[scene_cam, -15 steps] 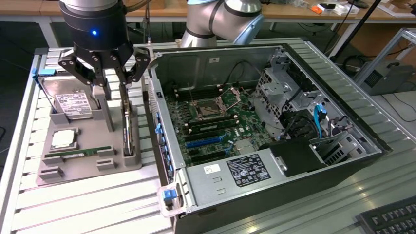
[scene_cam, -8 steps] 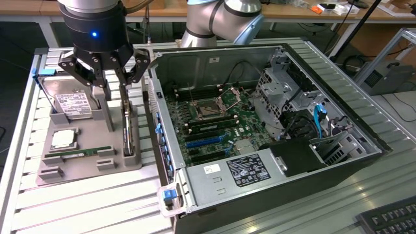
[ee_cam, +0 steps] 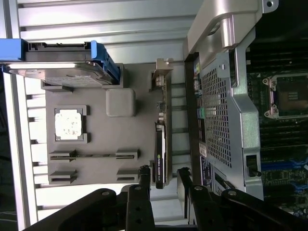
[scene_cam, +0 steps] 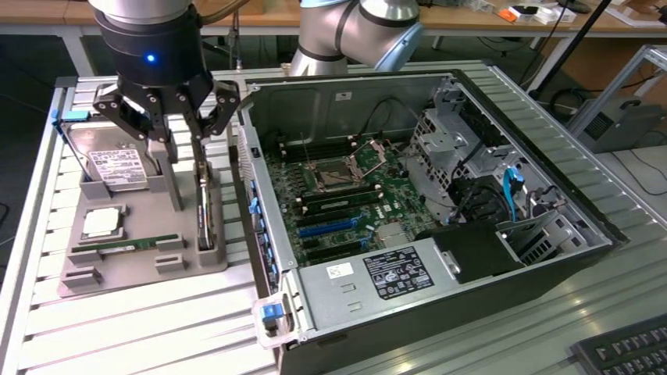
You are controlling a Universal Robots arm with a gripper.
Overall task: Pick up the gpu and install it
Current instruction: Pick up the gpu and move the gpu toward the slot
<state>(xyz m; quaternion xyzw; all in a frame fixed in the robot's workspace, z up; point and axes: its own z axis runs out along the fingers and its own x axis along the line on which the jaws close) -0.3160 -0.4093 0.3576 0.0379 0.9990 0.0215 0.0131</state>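
hand (ee_cam: 163,169) open astride gpu (ee_cam: 160,139) edge-on in tray (ee_cam: 96,137), gaps both sides, case wall (ee_cam: 226,110) nr

Wrist (scene_cam: 156,47) vertical, hand (scene_cam: 187,191) pointing down, fingers (scene_cam: 165,168) part open

Noted the table (scene_cam: 125,328) as ribbed bare metal with a satin sheen, and the holder (scene_cam: 136,269) on it as smooth, matt grey plastic. Recorded the gpu (ee_cam: 160,149) as a dark matt card with a silvery metal bracket, and the hard drive (scene_cam: 115,168) as dull metal under a white paper label. Logged the computer case (ee_cam: 219,110) as bare sheet metal, partly perforated, and the fingers (scene_cam: 170,183) as matt black.
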